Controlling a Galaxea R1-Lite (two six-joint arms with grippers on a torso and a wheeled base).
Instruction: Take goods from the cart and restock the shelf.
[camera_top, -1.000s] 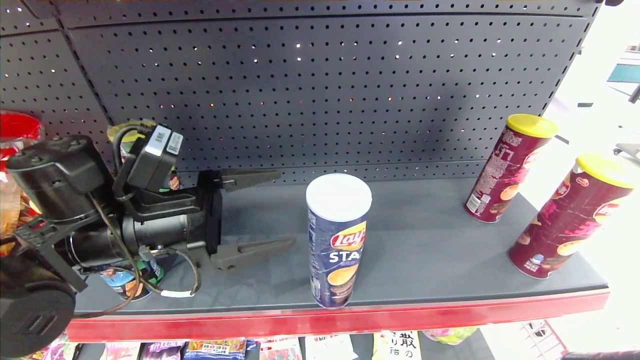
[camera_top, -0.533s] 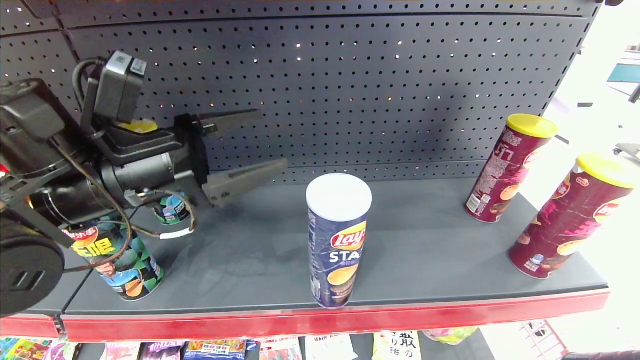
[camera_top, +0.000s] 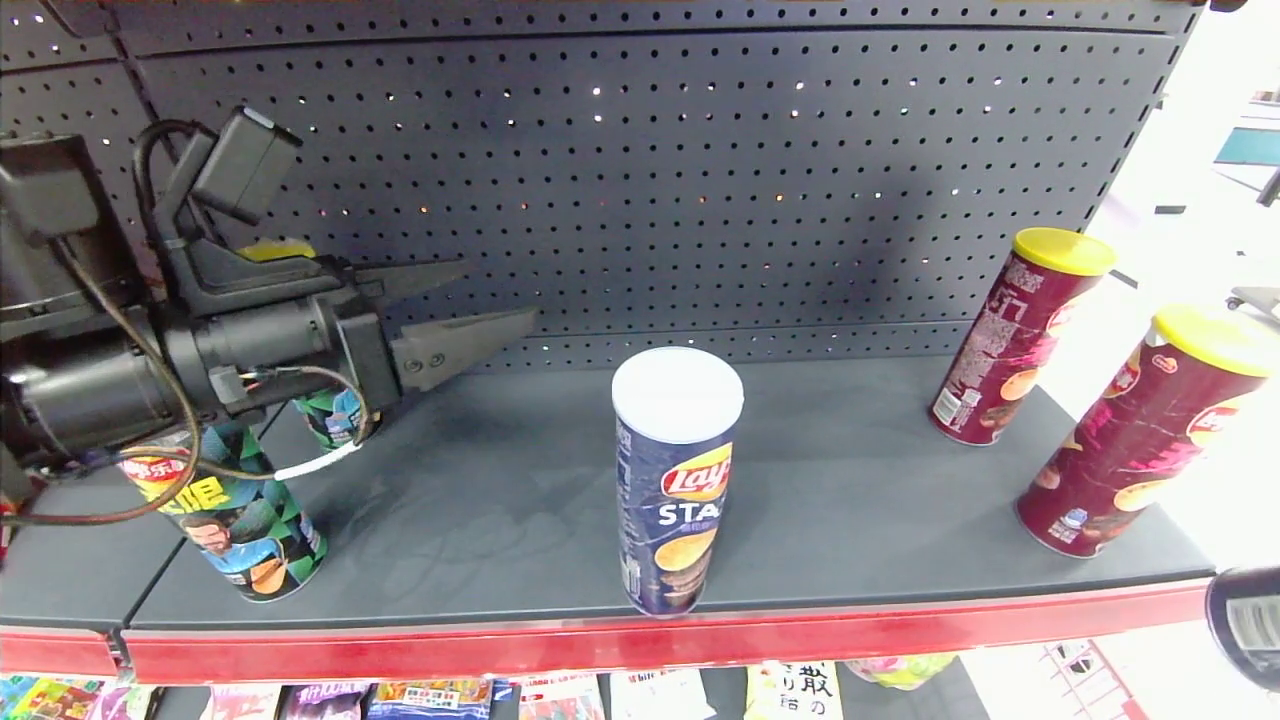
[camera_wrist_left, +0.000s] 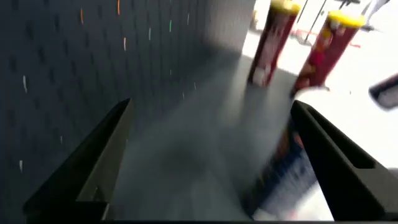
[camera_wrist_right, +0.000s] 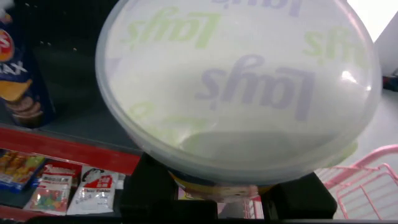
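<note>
Left gripper (camera_top: 500, 290) had lifted back toward the grey shelf's (camera_top: 850, 480) left edge, fingers wide, empty; tall blue white-lidded chip can (camera_top: 676, 480) stood at front edge. Right gripper (camera_wrist_right: 217, 196) clasped clear-lidded can (camera_wrist_right: 236, 87), not yet shelved.

From my end, the shelf (camera_top: 850, 500) has the middle can (camera_top: 675, 480) standing at its front lip. The back-right can (camera_top: 1010, 340) is over by the pegboard (camera_top: 700, 200) and the front-right can (camera_top: 1130, 440) sits nearer the edge, both well apart from the middle 1. Over on the left, the front-left can (camera_top: 235, 520) has the back-left can (camera_top: 335, 415) behind it, and my left gripper (camera_top: 495, 290) hangs above that one. The lidded can (camera_wrist_right: 236, 87) sits in my right gripper (camera_wrist_right: 235, 204), out in front of the lip and right of the middle can, with the cart (camera_wrist_right: 373, 180) beside it and packets (camera_top: 560, 695) 1 level below.
</note>
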